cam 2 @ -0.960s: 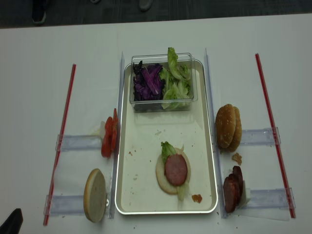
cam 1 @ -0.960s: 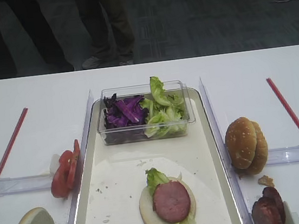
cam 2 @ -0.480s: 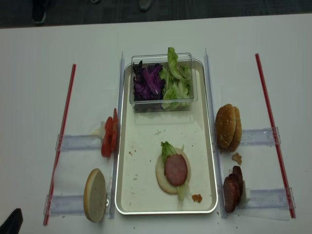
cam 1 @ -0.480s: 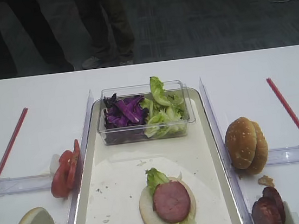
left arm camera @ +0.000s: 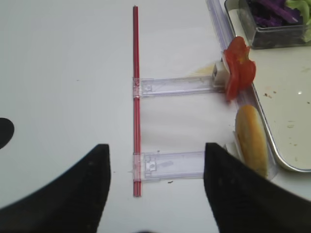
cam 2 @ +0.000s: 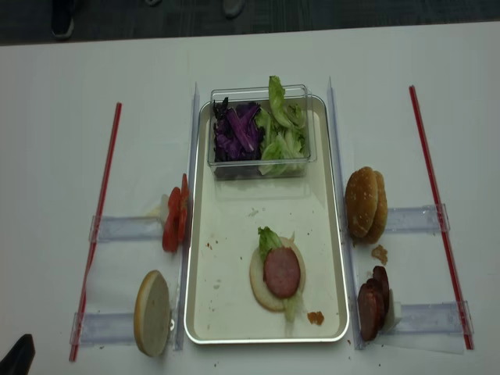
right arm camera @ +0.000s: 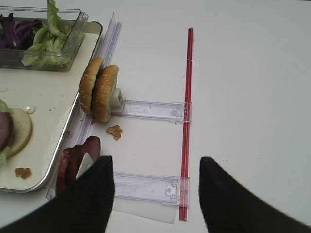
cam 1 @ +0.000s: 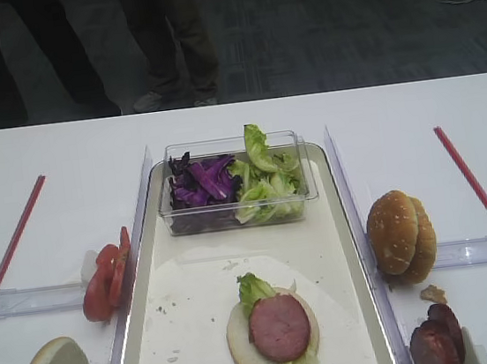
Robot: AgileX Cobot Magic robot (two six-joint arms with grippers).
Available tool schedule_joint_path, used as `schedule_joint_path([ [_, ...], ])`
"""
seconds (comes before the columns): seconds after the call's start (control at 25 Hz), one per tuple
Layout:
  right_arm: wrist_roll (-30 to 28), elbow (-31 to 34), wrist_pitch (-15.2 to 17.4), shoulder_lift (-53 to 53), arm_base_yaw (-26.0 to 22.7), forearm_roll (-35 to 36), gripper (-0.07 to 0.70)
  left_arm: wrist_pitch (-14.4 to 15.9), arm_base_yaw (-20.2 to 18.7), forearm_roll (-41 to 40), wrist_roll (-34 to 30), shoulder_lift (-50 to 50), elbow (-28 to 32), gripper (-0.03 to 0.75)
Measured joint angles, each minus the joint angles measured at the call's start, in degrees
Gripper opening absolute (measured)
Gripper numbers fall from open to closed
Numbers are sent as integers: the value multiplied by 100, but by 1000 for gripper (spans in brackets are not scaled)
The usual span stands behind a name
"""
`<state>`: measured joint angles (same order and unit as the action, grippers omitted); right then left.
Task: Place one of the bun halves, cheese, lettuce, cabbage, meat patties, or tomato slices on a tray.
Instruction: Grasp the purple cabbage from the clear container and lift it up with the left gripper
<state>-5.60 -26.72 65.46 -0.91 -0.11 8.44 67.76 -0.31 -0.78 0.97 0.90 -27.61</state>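
Right of left hand [left arm camera: 154, 187] | tomato slices [left arm camera: 239, 73] ahead, apart | hand spread, empty

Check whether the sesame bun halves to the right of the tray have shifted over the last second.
No. The sesame bun halves stand on edge in the same spot beside the tray, against the clear plastic strip, in both overhead views.

Bright even overhead light, faint shadows; soft focus throughout; floor beyond table [cam 1: 44, 153] dim.
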Motion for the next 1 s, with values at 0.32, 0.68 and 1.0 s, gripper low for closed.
schedule_joint_path([
  [0.32, 0, 0, 0, 0, 0, 0, 438, 0, 0, -50, -1, 0, 0, 400],
  [0.68, 0, 0, 0, 0, 0, 0, 439, 0, 0, -50, -1, 0, 0, 400],
  [1.0, 0, 0, 0, -3, 0, 0, 438, 0, 0, -50, -1, 0, 0, 400],
])
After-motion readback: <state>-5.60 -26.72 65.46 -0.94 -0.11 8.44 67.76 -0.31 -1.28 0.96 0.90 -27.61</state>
